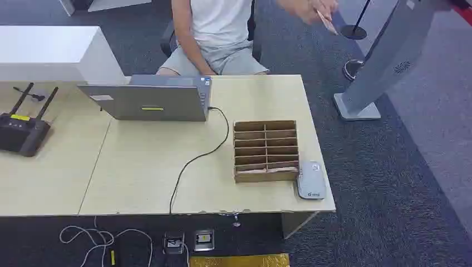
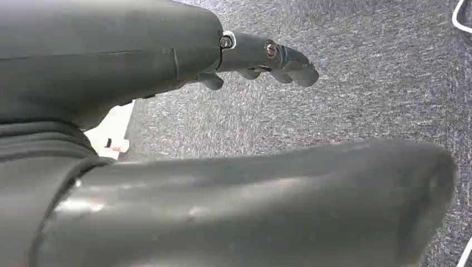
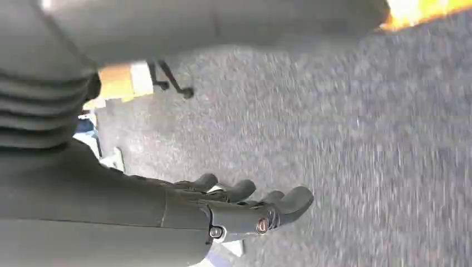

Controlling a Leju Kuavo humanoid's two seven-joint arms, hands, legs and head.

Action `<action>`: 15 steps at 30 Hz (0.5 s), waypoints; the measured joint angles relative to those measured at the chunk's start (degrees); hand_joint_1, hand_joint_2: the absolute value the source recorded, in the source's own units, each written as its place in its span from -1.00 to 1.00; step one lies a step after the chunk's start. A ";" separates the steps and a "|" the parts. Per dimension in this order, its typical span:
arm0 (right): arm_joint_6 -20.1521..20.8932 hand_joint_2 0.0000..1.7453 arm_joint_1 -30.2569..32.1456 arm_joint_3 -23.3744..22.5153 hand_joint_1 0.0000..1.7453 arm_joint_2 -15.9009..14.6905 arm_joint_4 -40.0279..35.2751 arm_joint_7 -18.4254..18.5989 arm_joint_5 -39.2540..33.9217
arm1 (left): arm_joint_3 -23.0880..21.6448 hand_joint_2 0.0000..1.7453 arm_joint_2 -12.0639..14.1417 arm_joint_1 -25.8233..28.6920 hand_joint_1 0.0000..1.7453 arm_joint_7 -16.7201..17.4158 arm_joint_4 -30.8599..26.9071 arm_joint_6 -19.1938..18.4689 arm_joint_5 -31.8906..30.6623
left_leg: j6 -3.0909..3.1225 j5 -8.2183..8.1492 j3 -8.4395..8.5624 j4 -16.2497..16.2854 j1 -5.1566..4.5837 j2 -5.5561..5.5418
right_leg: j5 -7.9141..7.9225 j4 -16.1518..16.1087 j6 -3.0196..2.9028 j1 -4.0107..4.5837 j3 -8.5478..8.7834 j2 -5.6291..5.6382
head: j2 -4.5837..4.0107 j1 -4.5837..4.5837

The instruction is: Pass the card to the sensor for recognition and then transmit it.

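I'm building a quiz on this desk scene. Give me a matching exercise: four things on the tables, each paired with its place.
Things:
1. grey open laptop
2. brown cardboard slotted box
3. small grey card reader
4. black router with antennas

Places:
A. left table
B. near right corner
C. just left of the reader
D. far edge, before the seated person

Pairs: 1-D, 2-C, 3-B, 4-A

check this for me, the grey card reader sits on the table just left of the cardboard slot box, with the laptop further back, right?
Not quite. In the head view the grey card reader sits just right of the cardboard slot box, touching or nearly touching its near right corner by the table edge. The laptop does sit further back.
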 joint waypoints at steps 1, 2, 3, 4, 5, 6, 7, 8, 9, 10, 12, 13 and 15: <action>-0.82 1.00 -0.01 0.00 -1.00 -0.41 0.00 -0.39 -0.71 | 0.00 -1.00 0.00 0.00 -1.00 0.00 0.00 0.00 -0.02 | 0.00 0.00 -0.01 0.00 0.00 0.00 | 0.00 0.00 0.01 0.00 0.01 0.00 | 0.00 0.00; -1.83 1.00 -0.08 -0.02 -1.00 -0.78 0.00 -0.94 -2.04 | -0.02 -1.00 0.02 0.00 -1.00 -0.02 0.00 -0.02 -0.02 | 0.00 0.00 -0.01 0.00 -0.01 0.00 | 0.02 0.00 0.02 -0.02 0.01 0.00 | 0.00 -0.02; -3.04 1.00 -0.35 -0.18 -1.00 -1.29 0.00 -1.55 -3.83 | -0.07 -1.00 0.09 0.00 -1.00 -0.09 0.00 -0.07 -0.02 | 0.00 0.00 -0.02 0.00 -0.02 0.00 | 0.02 0.00 0.03 -0.03 0.01 0.00 | 0.00 -0.02; -4.10 1.00 -0.96 -0.63 -1.00 -2.03 -0.02 -2.03 -5.91 | -0.11 -1.00 0.17 0.00 -1.00 -0.24 0.00 -0.11 -0.04 | 0.00 0.00 -0.01 0.00 -0.04 0.03 | 0.03 0.00 0.04 -0.05 -0.01 0.00 | 0.00 -0.04; -4.55 1.00 -1.88 -1.01 -1.00 -3.30 -0.09 -2.19 -7.15 | -0.20 -1.00 0.26 -0.02 -1.00 -0.46 0.00 -0.13 -0.07 | 0.01 0.00 0.00 0.00 -0.09 0.07 | 0.07 0.00 0.09 -0.10 -0.02 0.02 | 0.00 -0.04; -5.27 1.00 -2.66 -1.42 -1.00 -4.27 -0.11 -2.58 -8.77 | -0.31 -1.00 0.33 -0.09 -1.00 -0.57 0.00 -0.15 -0.07 | 0.02 0.01 0.03 0.00 -0.12 0.07 | 0.07 0.00 0.09 -0.13 -0.02 0.02 | 0.00 -0.07; -5.68 1.00 -3.38 -1.71 -1.00 -5.18 -0.15 -2.71 -9.42 | -0.37 -1.00 0.35 -0.17 -1.00 -0.63 0.00 -0.15 -0.07 | 0.05 0.03 0.04 0.00 -0.11 0.07 | 0.07 0.00 0.10 -0.12 0.03 0.04 | 0.00 -0.04; -6.25 1.00 -3.97 -1.99 -1.00 -6.31 -0.28 -3.10 -10.44 | -0.39 -1.00 0.37 -0.21 -1.00 -0.70 0.00 -0.15 -0.09 | 0.07 0.04 0.03 0.01 -0.10 0.05 | 0.07 -0.01 0.10 -0.11 0.06 0.00 | 0.00 0.04; -6.62 1.00 -4.78 -2.14 -1.00 -7.11 -0.55 -3.48 -11.46 | -0.39 -1.00 0.39 -0.19 -1.00 -0.83 0.00 -0.15 -0.07 | 0.08 0.05 0.01 0.01 -0.11 0.04 | 0.09 -0.01 0.12 -0.12 0.08 0.00 | 0.00 0.02; -6.90 1.00 -5.77 -2.58 -1.00 -8.16 -0.83 -4.00 -12.92 | -0.42 -1.00 0.39 -0.11 -1.00 -0.87 0.00 -0.15 -0.07 | 0.08 0.05 0.00 0.01 -0.15 0.05 | 0.12 0.00 0.16 -0.16 0.05 0.02 | 0.00 -0.02; -7.28 1.00 -8.64 -3.45 -1.00 -11.31 -1.31 -5.55 -15.94 | -0.42 -1.00 0.57 -0.18 -1.00 -1.09 0.00 -0.07 -0.07 | 0.19 0.12 0.01 0.01 -0.41 0.09 | 0.19 0.04 0.27 -0.41 -0.09 0.07 | 0.00 -0.11; -7.63 1.00 -10.00 -3.59 -1.00 -13.16 -1.64 -6.03 -16.63 | -0.44 -1.00 0.66 -0.33 -1.00 -1.16 0.00 -0.07 -0.07 | 0.22 0.14 0.01 0.01 -0.44 0.09 | 0.18 0.05 0.28 -0.45 -0.08 0.09 | 0.00 -0.11; -8.15 1.00 -12.30 -3.87 -1.00 -16.26 -2.14 -6.51 -17.46 | -0.44 -1.00 0.79 -0.37 -1.00 -1.18 0.00 -0.02 -0.07 | 0.24 0.15 0.01 0.01 -0.37 0.03 | 0.18 0.03 0.28 -0.38 0.00 -0.01 | 0.00 0.07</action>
